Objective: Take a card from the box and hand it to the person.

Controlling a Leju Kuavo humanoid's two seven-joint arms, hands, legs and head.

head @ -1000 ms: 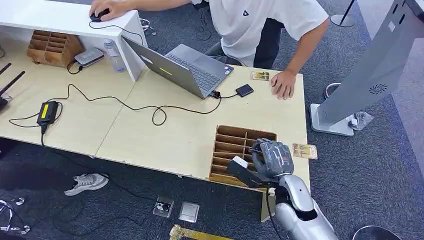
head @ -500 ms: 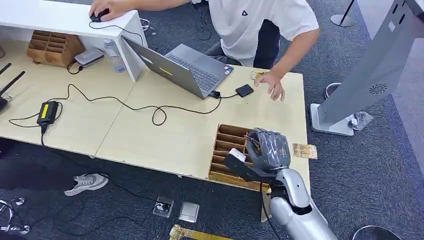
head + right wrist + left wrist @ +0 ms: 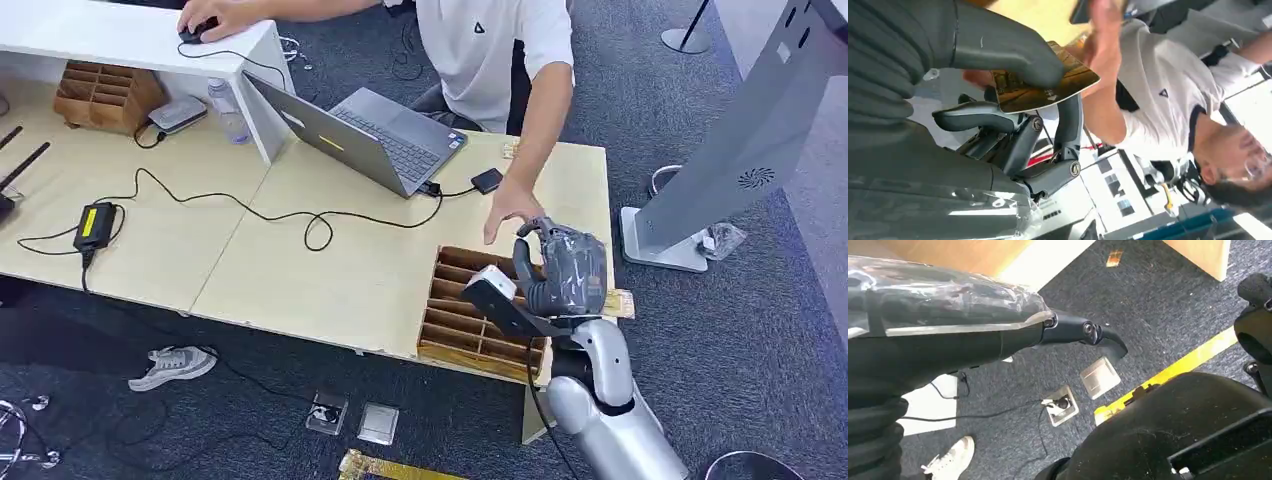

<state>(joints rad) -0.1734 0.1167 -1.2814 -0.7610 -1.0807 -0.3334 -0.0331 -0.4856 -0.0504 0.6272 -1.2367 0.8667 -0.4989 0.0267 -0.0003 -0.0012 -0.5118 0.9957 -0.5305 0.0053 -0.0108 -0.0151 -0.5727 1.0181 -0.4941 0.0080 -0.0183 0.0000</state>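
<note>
The light wooden table [image 3: 330,270] spans most of the head view, with a raised white counter [image 3: 120,35] at its far left corner. A person in a white shirt [image 3: 480,50] leans over the far edge, one hand on a black mouse [image 3: 198,30] on the counter, the other hand [image 3: 510,208] reaching down toward the robot, just beyond the far end of the box. An open grey laptop [image 3: 350,135] sits near the middle of the table, with a black cable [image 3: 250,210] looping across the surface to a black power adapter [image 3: 95,224] on the left. The wooden slotted box [image 3: 470,320] sits at the near right edge of the table. A second slotted wooden box [image 3: 105,95] stands under the counter at far left. The robot's right hand [image 3: 562,270] is raised above the box's right side; in the right wrist view its thick thumb [image 3: 1008,47] and darker fingers [image 3: 983,114] pinch a gold-brown card [image 3: 1045,85], held up right against the person's outstretched hand. The left hand [image 3: 948,325] hangs over dark carpet beside the table, one dark finger [image 3: 1088,332] extended; whether it is apart or curled cannot be told. Another card [image 3: 518,150] lies on the table's far edge beside a small black device [image 3: 489,181].
</note>
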